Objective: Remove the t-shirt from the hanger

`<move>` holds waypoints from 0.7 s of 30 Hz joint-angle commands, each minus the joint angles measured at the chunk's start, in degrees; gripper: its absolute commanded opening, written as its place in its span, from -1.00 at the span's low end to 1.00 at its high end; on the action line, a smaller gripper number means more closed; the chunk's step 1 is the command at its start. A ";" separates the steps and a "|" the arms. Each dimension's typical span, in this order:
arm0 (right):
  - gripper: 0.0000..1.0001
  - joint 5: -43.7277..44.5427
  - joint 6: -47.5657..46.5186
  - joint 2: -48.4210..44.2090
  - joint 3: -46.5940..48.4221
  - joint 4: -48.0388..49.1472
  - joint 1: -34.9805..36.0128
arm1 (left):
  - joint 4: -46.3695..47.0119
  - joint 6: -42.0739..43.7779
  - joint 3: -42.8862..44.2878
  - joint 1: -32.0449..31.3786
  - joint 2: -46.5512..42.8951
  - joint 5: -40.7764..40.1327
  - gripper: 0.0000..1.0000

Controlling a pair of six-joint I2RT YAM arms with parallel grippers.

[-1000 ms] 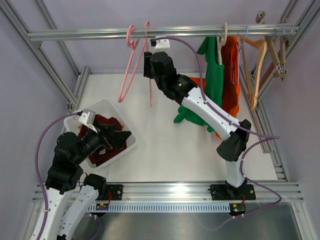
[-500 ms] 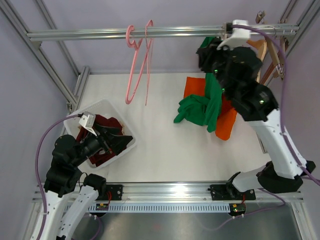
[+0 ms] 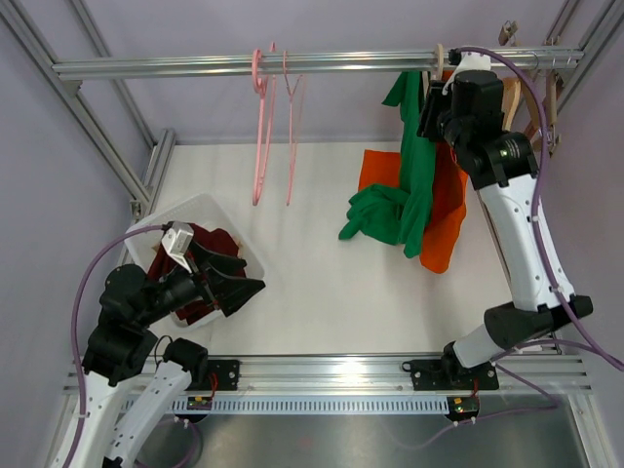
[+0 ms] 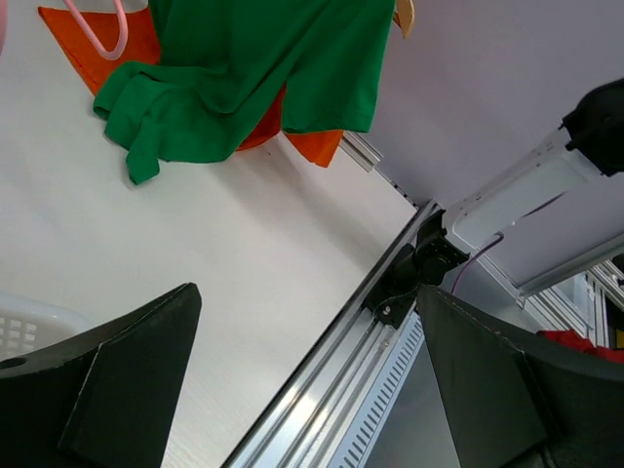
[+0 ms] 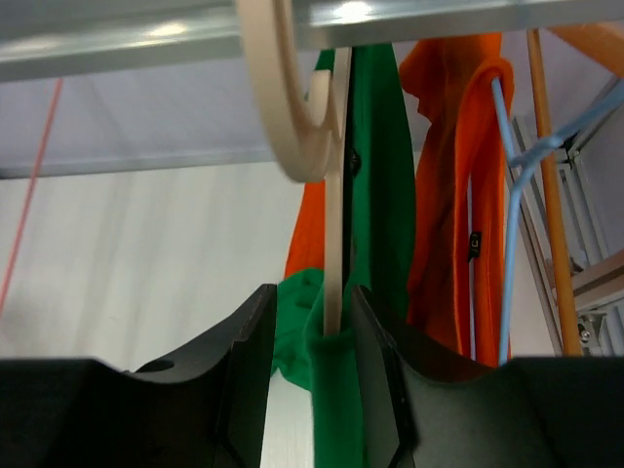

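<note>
White table (image 3: 322, 283): bin (image 3: 251, 255) near-left; green t-shirt (image 3: 375, 216), orange t-shirt (image 3: 444, 234) hems pooled far-right.

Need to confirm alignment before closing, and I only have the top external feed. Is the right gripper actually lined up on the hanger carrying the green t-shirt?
Observer: Yes. In the right wrist view the straight neck of the cream hanger with the broad curved hook runs between the fingers of the right gripper, with a gap on each side, so it is not clamped.
Operator: What is behind it on the rail?
Observer: An orange t-shirt on a thin light-blue hanger, just beside the green t-shirt.
Operator: Is the left gripper holding anything?
Observer: No. The left wrist view shows the left gripper wide open with nothing between its fingers.
</note>
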 commanded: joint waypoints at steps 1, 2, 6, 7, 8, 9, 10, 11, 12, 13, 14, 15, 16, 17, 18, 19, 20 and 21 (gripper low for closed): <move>-0.11 -7.55 -2.84 1.80 4.11 -2.27 -2.98 | 2.08 -0.87 -1.17 -0.74 -0.80 3.89 0.97; -0.12 -7.64 -3.63 3.29 4.81 -2.28 -3.25 | 2.08 -0.78 -1.52 -0.91 -0.89 4.06 0.97; -0.15 -5.89 -5.04 5.85 6.75 -1.93 -3.78 | 2.08 -0.87 -2.75 -1.79 -0.97 4.15 0.97; -0.16 -5.53 -5.31 6.20 6.84 -1.75 -3.95 | 2.08 -0.87 -2.93 -1.97 -0.80 3.98 0.97; -0.18 -4.66 -5.48 6.90 6.93 -1.31 -4.04 | 2.17 -0.78 -3.10 -2.14 -0.80 3.80 0.97; -0.19 -4.30 -5.66 7.25 7.02 -1.05 -4.04 | 2.08 -0.61 -3.28 -2.49 -0.62 3.62 0.97; -0.20 -3.95 -5.75 7.52 7.02 -0.87 -3.95 | 2.17 -0.52 -3.63 -2.67 -0.36 3.54 0.97; -0.21 -3.69 -5.92 8.04 7.10 -0.52 -3.95 | 2.08 -0.26 -3.81 -2.76 -0.27 3.36 0.97; -0.24 -3.51 -6.01 8.31 7.19 -0.43 -3.95 | 2.17 -0.17 -3.90 -3.02 -0.10 3.10 0.97; -0.28 -3.42 -6.01 8.66 7.37 -0.34 -4.04 | 2.17 -0.08 -4.24 -3.03 -0.01 3.01 0.97; -0.32 -3.25 -6.01 9.27 7.63 -0.34 -3.95 | 2.25 0.01 -4.34 -3.11 0.08 2.83 0.97; -0.37 -3.25 -6.01 9.54 8.07 -0.34 -4.04 | 2.17 0.01 -4.42 -3.20 0.08 2.74 0.97; -0.47 -3.16 -6.01 9.80 8.25 -0.43 -4.04 | 2.34 0.01 -4.51 -3.20 0.08 2.48 0.97; -0.49 -3.25 -6.10 10.33 8.51 -0.43 -3.95 | 2.60 -0.16 -4.51 -3.20 0.25 2.39 0.97; -0.52 -3.16 -6.10 10.51 8.86 -0.43 -4.04 | 2.96 -0.34 -4.43 -3.29 0.34 2.39 0.97; -0.60 -3.16 -6.01 10.60 9.04 -0.43 -4.04 | 3.57 -0.51 -4.42 -3.29 0.34 2.39 0.97; -0.75 -3.25 -6.01 10.60 9.21 -0.34 -4.04 | 3.84 -0.69 -4.25 -3.38 0.69 2.39 0.97; -0.81 -3.51 -5.92 10.25 9.13 0.27 -3.95 | 4.01 -0.78 -4.25 -3.38 0.87 2.22 0.97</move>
